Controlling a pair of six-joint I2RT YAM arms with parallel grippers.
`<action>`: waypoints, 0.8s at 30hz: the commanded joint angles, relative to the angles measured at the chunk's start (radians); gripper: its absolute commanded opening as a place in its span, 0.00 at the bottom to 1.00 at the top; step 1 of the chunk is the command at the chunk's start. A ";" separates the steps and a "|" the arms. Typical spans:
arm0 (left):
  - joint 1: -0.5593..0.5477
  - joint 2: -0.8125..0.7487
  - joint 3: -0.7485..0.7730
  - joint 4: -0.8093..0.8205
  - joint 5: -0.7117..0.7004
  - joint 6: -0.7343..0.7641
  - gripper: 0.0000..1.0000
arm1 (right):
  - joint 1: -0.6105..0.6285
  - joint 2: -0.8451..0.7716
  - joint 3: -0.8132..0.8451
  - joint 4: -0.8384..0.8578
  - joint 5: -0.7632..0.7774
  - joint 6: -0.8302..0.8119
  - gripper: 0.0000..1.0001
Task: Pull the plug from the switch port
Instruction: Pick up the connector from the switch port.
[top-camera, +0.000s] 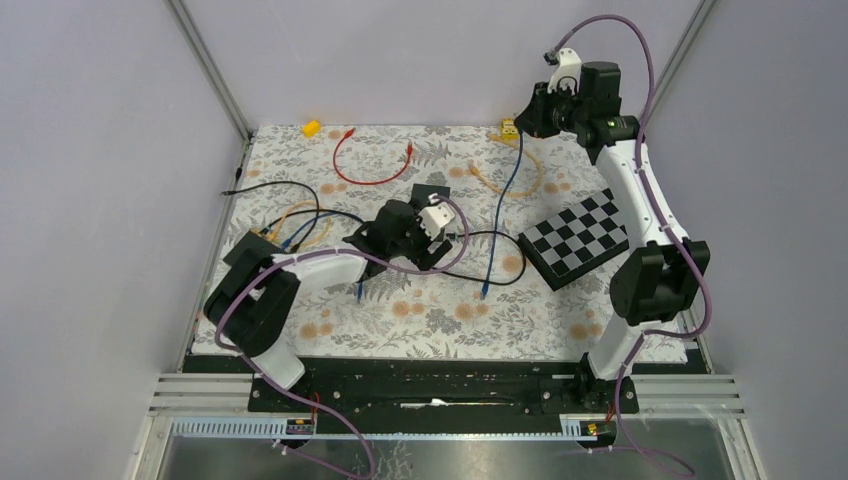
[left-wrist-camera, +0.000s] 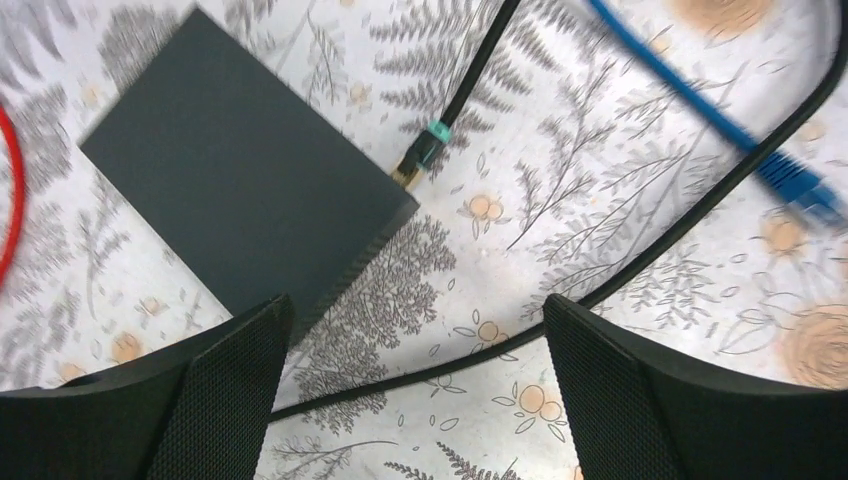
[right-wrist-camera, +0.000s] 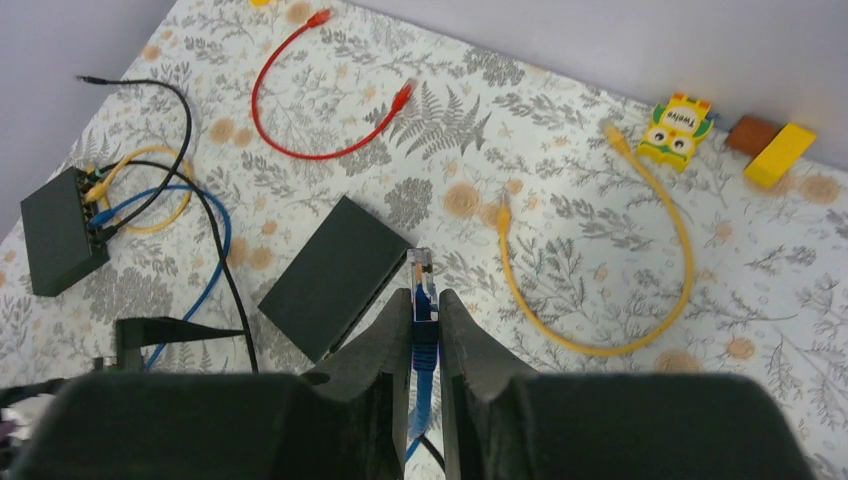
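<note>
Where the left gripper (left-wrist-camera: 415, 315) hangs wide open and empty over the counter's middle, the switch (left-wrist-camera: 240, 170) lies just under it. A black plug (left-wrist-camera: 418, 155) touches the switch's side; whether it sits in a port I cannot tell. Toward the far right corner, the right gripper (right-wrist-camera: 424, 298) is raised, pinched tight on a blue plug (right-wrist-camera: 423, 278), well clear of the switch.

Light was bright and even, with soft shadows on the table (top-camera: 450, 320). The blue cable (left-wrist-camera: 690, 92) looked blurred in the left wrist view.
</note>
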 joint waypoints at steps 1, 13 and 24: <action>0.005 -0.097 -0.013 0.024 0.169 0.095 0.96 | 0.006 -0.087 -0.095 0.075 -0.051 0.008 0.00; -0.047 0.057 0.186 -0.378 0.420 0.281 0.81 | 0.004 -0.066 -0.164 0.060 -0.063 0.003 0.00; -0.106 0.198 0.255 -0.409 0.322 0.322 0.72 | 0.005 -0.062 -0.171 0.040 -0.069 0.012 0.00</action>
